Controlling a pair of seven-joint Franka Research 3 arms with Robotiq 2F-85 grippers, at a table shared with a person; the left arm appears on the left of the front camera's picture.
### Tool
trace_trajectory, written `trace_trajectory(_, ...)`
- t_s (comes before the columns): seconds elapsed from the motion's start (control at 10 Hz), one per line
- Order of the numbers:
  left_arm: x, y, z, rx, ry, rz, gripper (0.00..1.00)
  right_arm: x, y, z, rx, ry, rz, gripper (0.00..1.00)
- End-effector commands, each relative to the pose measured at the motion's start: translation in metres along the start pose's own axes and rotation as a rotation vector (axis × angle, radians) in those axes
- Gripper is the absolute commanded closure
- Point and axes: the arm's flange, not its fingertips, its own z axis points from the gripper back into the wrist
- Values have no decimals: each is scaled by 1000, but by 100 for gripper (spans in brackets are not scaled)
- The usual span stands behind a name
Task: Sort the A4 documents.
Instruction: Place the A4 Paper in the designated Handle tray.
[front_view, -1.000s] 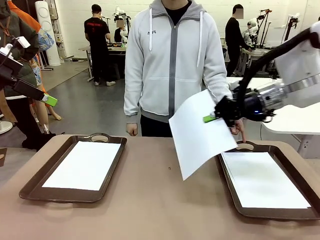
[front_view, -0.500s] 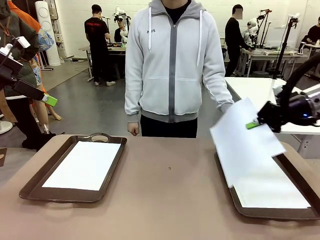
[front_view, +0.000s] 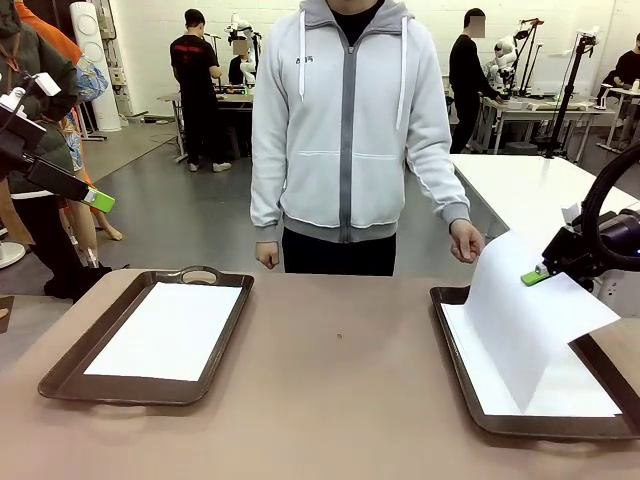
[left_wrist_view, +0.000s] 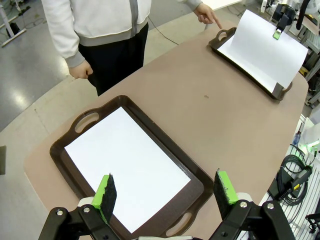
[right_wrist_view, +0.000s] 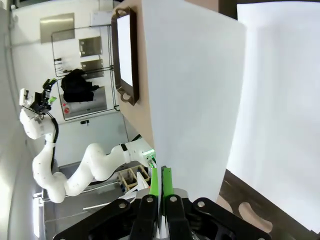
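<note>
One sheet (front_view: 530, 320) is hanging over the right tray (front_view: 452, 352) | I'm pinching it with the right gripper (front_view: 545, 271) | left gripper (left_wrist_view: 165, 192) gaping above the left tray's paper (left_wrist_view: 127, 165) | release pending.

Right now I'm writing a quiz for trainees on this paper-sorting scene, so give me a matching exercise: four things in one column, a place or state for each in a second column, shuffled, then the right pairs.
Things:
1. left gripper
2. right gripper
3. left tray
4. person's hand

Places or states:
A. holds one flat sheet
B. shut on the edge of a raised sheet
C. open, held above the left tray
D. by the far end of the right tray

Pairs: 1-C, 2-B, 3-A, 4-D
</note>
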Motion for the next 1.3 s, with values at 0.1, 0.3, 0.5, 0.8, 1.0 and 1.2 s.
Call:
trace_trajectory(0.1,-1,0,-1,5,7,-14,0,12,-19,7,94,-33,-16,99)
trace_trajectory(0.3,-1,0,-1,5,7,-14,0,11,-35,-13,138,-40,5,99)
trace_trajectory(0.5,-1,0,-1,5,7,-14,0,6,-53,-17,130,-70,3,99)
trace_trajectory(0.8,-1,0,-1,5,7,-14,0,-1,-77,-4,55,-76,-28,99)
trace_trajectory(1.0,-1,0,-1,5,7,-14,0,-3,-75,3,-70,-114,-25,99)
trace_trajectory(1.2,-1,0,-1,5,7,-14,0,3,-74,-6,-151,-111,-23,99)
